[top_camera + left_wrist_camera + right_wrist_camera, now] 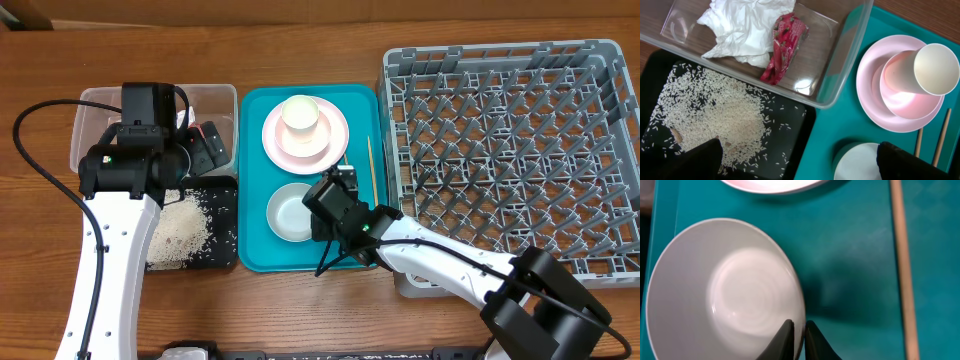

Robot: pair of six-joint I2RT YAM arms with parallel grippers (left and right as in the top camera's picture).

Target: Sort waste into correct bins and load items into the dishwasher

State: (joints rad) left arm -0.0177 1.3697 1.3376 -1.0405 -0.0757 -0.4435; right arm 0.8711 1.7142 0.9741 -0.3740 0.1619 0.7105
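The white bowl [290, 213] sits on the teal tray [255, 255], and my right gripper [799, 330] is shut on its right rim [801, 305]. One finger is inside the bowl [725, 295], the other outside. A chopstick [904, 270] lies to the right. The white cup [300, 115] stands in the pink bowl on the pink plate [335, 145]. My left gripper [797, 152] hangs open over the edge between the black tray [795, 130] and the teal tray. Rice [715, 115] covers the black tray. The napkin [745, 30] and red wrapper [785, 47] lie in the clear tub [840, 85].
The grey dish rack [510, 140] fills the right side of the table, its pegs bare. Chopsticks [371, 170] lie along the teal tray's right edge, next to the rack. The left arm reaches in from the lower left, over the tub and the black tray [225, 250].
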